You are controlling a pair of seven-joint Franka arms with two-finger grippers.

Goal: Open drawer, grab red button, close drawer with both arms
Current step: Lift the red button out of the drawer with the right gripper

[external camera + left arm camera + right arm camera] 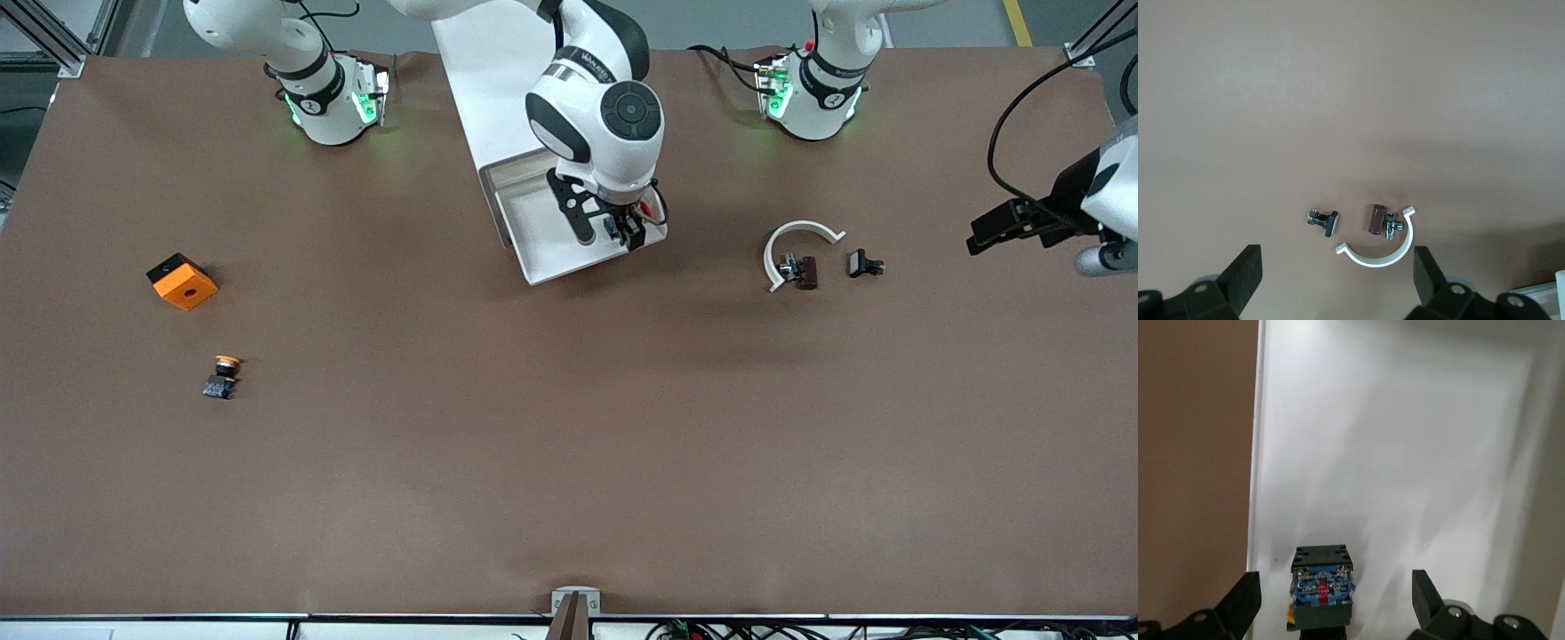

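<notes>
Brown matting covers the whole table [569,462], and up between the two green-lit bases sits the white cabinet [484,80] with its uppermost drawer [551,253] pulled out toward the front camera, white tray floor showing. Over that open drawer hangs the right arm [596,107], reaching in from its base at the far corner, and the right gripper [613,229] is down inside the tray with its jaws spread wide and holding nothing. Look at the right wrist view: the button [1322,590] lies on the drawer floor, black-and-blue body facing the camera, right between the two open fingers [1245,600] with clear space on either side, close to the tray's side wall. In the front view a sliver of red cap shows just beside the gripper. Out at the left arm's end of the table, the left gripper [1009,227] moves through the air, jaws fully apart and empty; its wrist camera looks down on a white curved clip [1381,250], a small brown-and-metal part [1381,221] inside its arc, and a little black part [1323,222] just beside them. Toward the right arm's end, an orange cube [181,281] rests, and nearer the front camera lies a yellow-capped button [222,375].
</notes>
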